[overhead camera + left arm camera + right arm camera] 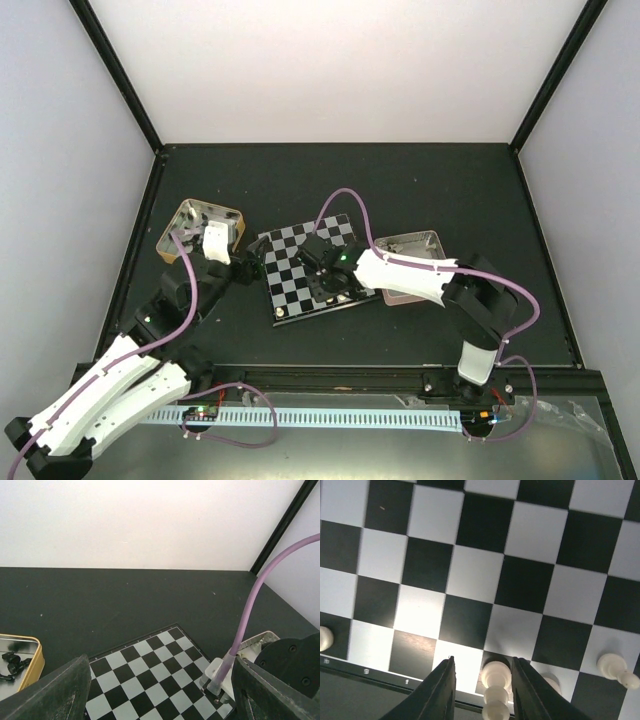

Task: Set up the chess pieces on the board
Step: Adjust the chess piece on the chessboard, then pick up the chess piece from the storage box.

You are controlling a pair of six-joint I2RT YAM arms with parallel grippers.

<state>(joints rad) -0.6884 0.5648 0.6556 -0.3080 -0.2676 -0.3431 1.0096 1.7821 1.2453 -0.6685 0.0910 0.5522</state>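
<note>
The board (470, 580) fills the right wrist view, black and pale grey squares. A cream-white chess piece (495, 676) stands on a black square by the near rim. My right gripper (482, 658) is open around it, both fingers apart from it. More white pieces stand at the left (324, 637) and the right (612, 666), with another (551, 682) partly behind my right finger. From above, the right gripper (338, 283) hangs over the board's (290, 272) near side. My left gripper (161, 680) is wide open and empty above the board's (150, 670) left side.
A gold-rimmed tin (205, 225) lies left of the board and holds black pieces (12, 662). A pink tray (410, 262) sits against the board's right side under the right arm. The right arm's purple cable (250, 610) crosses the left wrist view.
</note>
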